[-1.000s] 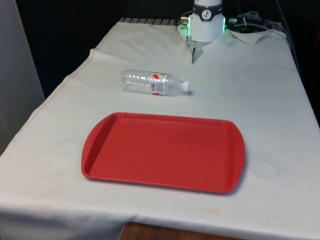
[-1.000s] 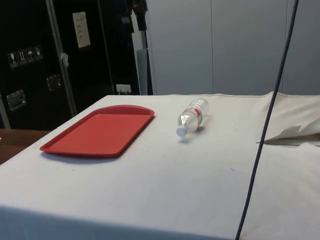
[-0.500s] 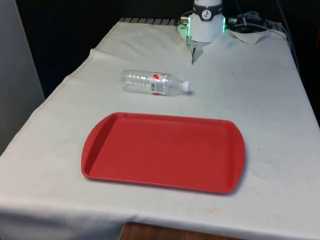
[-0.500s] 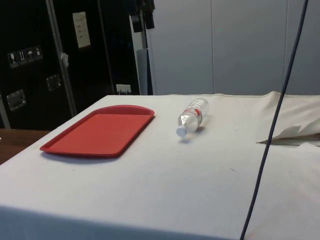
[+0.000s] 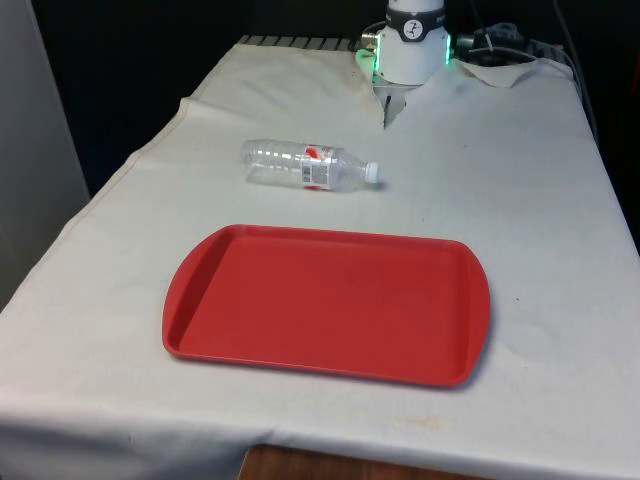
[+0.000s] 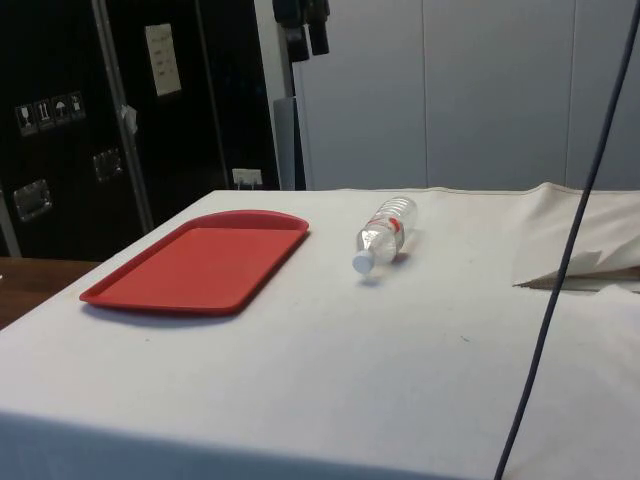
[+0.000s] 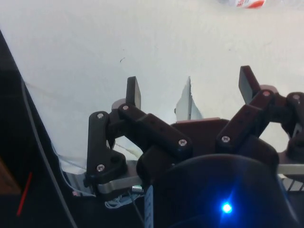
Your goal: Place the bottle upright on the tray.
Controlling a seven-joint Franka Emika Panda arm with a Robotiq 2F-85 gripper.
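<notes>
Side view: the black two-finger tool had drifted along high above the surface toward the clear plastic bottle, jaws wide apart, holding nothing. The bottle lay on its side at 12 o'clock of the flat red plastic tray; approach only beginning.

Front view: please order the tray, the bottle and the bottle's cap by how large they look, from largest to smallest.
1. The red tray, by far the largest.
2. The clear bottle, lying on its side beyond the tray.
3. The white cap, the smallest.
</notes>
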